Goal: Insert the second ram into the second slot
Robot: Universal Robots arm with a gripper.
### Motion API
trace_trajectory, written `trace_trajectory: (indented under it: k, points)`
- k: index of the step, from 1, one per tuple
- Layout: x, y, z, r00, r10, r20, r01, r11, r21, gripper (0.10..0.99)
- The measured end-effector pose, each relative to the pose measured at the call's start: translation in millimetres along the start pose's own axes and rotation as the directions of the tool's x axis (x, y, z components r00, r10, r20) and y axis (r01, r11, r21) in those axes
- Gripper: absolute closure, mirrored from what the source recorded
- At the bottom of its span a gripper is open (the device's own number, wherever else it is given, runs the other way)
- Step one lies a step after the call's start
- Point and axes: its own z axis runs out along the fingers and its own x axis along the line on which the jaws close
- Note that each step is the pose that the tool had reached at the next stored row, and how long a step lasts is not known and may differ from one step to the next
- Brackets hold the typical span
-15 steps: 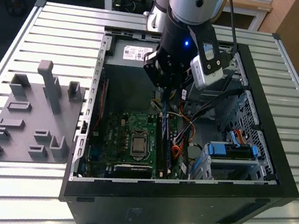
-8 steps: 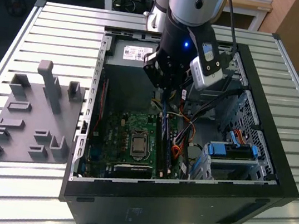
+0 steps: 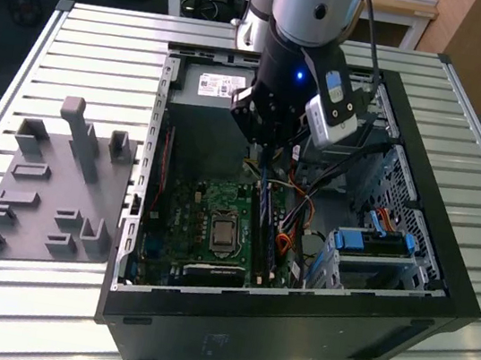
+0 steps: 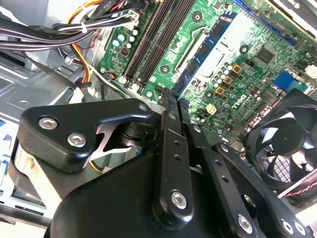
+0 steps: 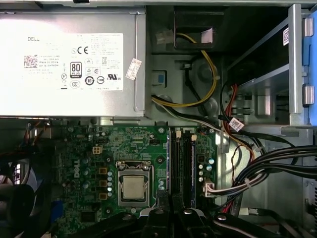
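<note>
My gripper hangs inside the open computer case, over the green motherboard. In the second wrist view its black fingers are nearly closed, with the end of a ram stick between them. The blue ram stick with dark chips is held above the board and runs straight away from the gripper. Two empty black slots lie beside it. In the first wrist view the gripper sits at the near end of the slots. The exterior view shows the ram below the gripper.
A grey power supply is beyond the board. Close by are the CPU socket, a black fan and cable bundles. Light-blue drive brackets fill the case at the exterior view's right. A grey fixture lies outside the case.
</note>
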Motion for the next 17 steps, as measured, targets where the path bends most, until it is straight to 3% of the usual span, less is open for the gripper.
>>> trace_trajectory:
  k: [17]
  points:
    - [-0.4,-0.9,10.5,1.0000,0.000,-0.0033,0.000,1.0000,0.000,0.949]
